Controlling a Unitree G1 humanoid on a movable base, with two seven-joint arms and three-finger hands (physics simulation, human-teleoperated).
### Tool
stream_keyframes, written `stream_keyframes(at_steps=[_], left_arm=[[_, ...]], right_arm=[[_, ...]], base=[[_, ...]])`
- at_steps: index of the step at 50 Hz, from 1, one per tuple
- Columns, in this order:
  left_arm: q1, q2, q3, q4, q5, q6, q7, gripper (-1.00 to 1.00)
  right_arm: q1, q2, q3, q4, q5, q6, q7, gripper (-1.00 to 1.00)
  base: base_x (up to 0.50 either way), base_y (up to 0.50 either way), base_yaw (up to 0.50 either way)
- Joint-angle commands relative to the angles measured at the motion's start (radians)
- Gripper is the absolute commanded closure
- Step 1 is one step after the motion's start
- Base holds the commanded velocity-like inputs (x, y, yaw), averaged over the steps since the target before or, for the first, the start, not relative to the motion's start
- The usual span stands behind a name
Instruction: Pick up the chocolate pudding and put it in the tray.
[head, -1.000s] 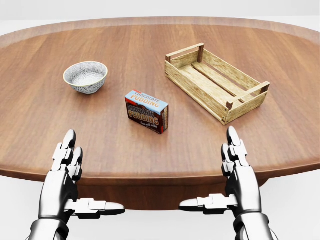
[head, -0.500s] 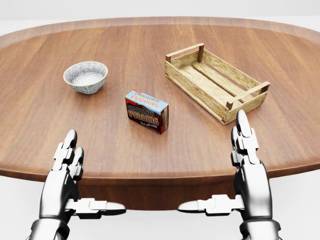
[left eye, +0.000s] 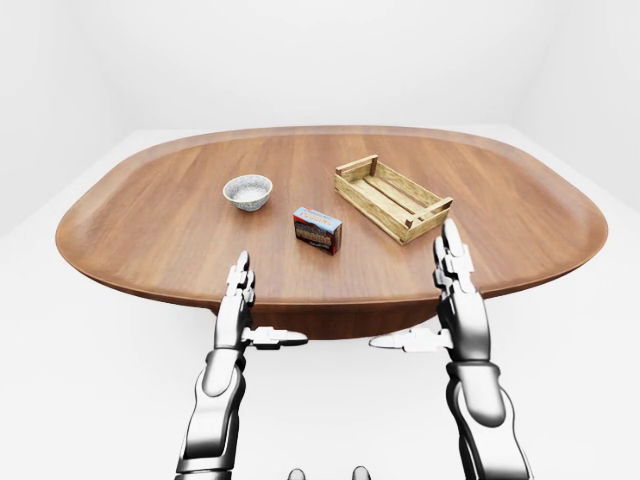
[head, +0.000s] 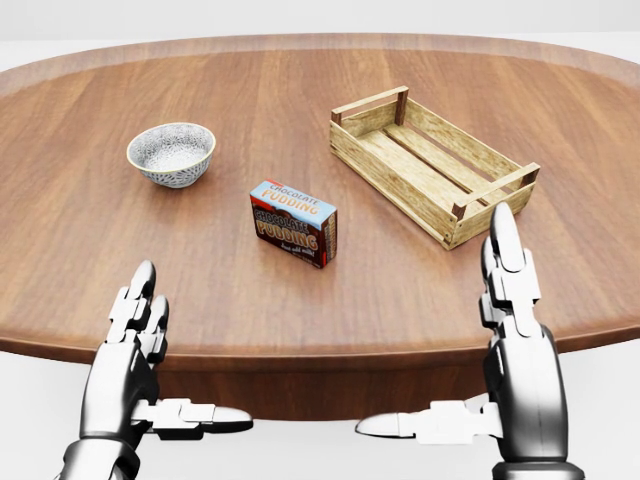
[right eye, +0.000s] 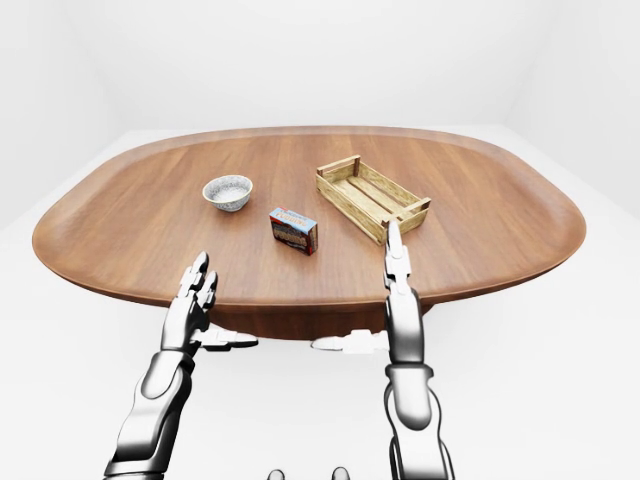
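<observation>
Two sets of fingers, both mine, hang spread and empty at the near edge of the bench. My right hand (head: 515, 345) stands with its long fingers (head: 506, 262) pointing straight toward the far side and its thumb stuck out leftward, palm turned inward. My left hand (head: 128, 365) mirrors it lower down, fingers (head: 138, 298) splayed, thumb pointing right. Neither touches anything. I judge this open, palms-facing pose to be a ready stance, chosen so either hand can swing in and close around something from the side.

Between the two hands and a little farther off lies the chocolate pudding, a small rectangular carton with a blue top and dark brown printed face (head: 293, 222). It rests on its long side on the wide oval brown wooden bench (head: 90, 240), turned slightly askew, well apart from both hands and untouched. Its narrow faces look reachable for a side pinch.

Farther off and to the right sits the tray, a pale slatted wooden crate with raised end handles (head: 432, 164), angled diagonally and holding nothing. My right hand is nearer to it, so the right seems the natural one to carry the carton across. To the far left stands a small grey speckled ceramic bowl (head: 171, 152), clear of that route.
</observation>
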Motion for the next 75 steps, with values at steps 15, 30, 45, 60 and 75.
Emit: stream_keyframes(at_steps=[15, 30, 45, 60, 75], left_arm=[[-0.001, 0.000, -0.001, 0.014, 0.004, -0.008, 0.001, -1.00], [-0.003, 0.000, -0.001, 0.006, 0.004, 0.002, 0.001, -1.00], [-0.004, 0.001, 0.000, 0.019, 0.006, -0.006, 0.000, -1.00], [-0.003, 0.000, -0.001, 0.005, 0.006, 0.008, 0.001, -1.00], [-0.002, 0.000, -0.001, 0.002, 0.006, 0.010, 0.000, -1.00]], right_arm=[[0.016, -0.002, 0.010, -0.012, -0.018, 0.000, -0.006, -1.00], [0.013, -0.002, 0.011, -0.027, -0.019, 0.000, 0.002, -1.00], [0.016, -0.002, 0.015, -0.029, -0.022, 0.000, 0.002, -1.00], [0.016, -0.003, 0.015, -0.029, -0.025, 0.000, 0.001, -1.00], [0.017, -0.003, 0.017, -0.017, -0.027, 0.000, -0.002, -1.00]], base=[[0.18, 0.00, 0.00], [0.19, 0.00, 0.00], [0.19, 0.00, 0.00], [0.19, 0.00, 0.00], [0.19, 0.00, 0.00]])
